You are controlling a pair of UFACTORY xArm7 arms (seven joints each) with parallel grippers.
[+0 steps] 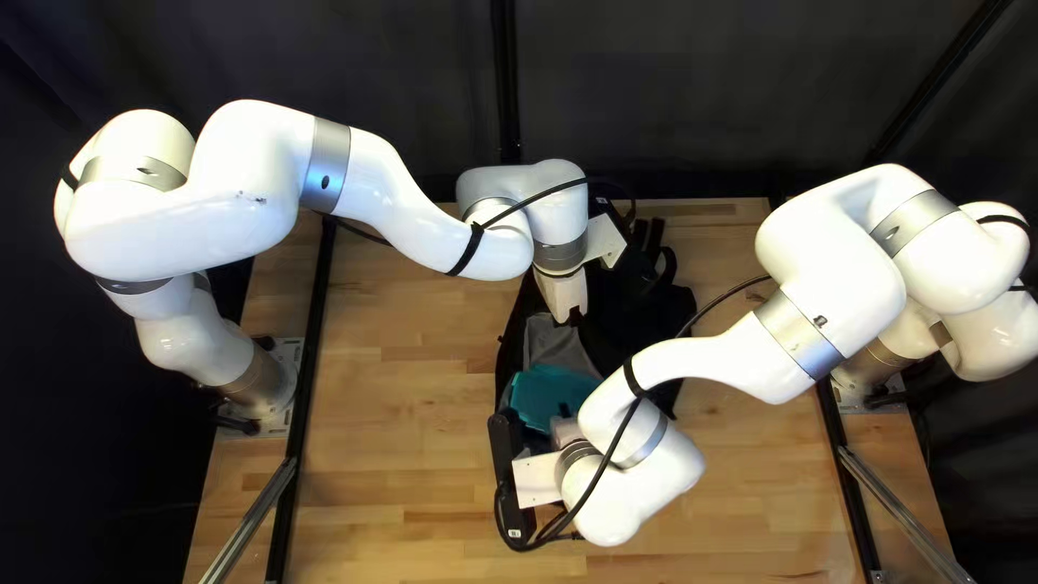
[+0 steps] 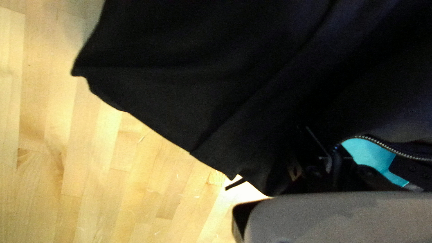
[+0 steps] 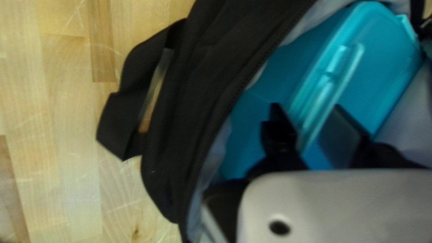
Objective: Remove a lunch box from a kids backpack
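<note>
- Probably to grab the box (image 3: 382, 74), my right gripper (image 3: 306, 108) reaches in — fingers (image 3: 280, 132) apart.
- Left gripper (image 2: 326, 150) is by the bag (image 2: 180, 90), maybe to hold it wide — can't tell if it's pinching.

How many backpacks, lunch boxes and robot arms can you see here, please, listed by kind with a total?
Backpack: 1, black
Lunch box: 1, teal, partly inside the backpack
Robot arms: 2, the left arm and the right arm
Total: 4
</note>
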